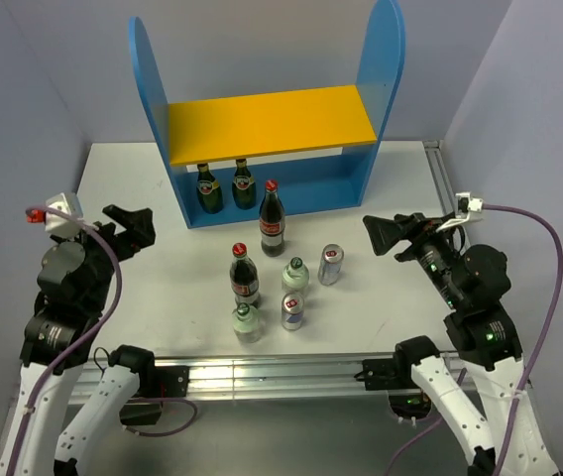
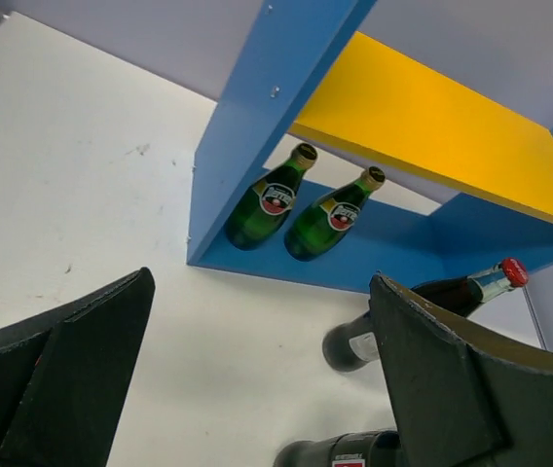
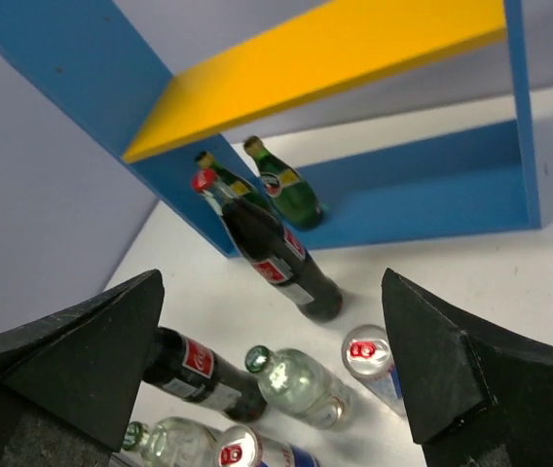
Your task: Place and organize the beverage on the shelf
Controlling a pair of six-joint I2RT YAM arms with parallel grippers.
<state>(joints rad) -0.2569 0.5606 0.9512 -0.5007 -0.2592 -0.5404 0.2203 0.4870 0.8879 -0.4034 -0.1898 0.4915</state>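
Red-capped cola bottle (image 1: 272,218) first — upright just before the shelf (image 1: 153,99), among the other drinks (image 1: 295,274); close the empty, spread left gripper (image 1: 135,228) low around its body; keep right gripper (image 1: 383,238), likewise spread, clear.

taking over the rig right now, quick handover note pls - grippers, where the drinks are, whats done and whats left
Left gripper: open, empty, at the left side of the table.
Right gripper: open, empty, at the right side.
Shelf: two dark green bottles stand at the left of the lower level; the yellow upper board is bare.
On the table in front of the shelf, all upright: two cola bottles, two cans, two clear bottles.
Done: none of those six is shelved.
Left: place all six and line them up.
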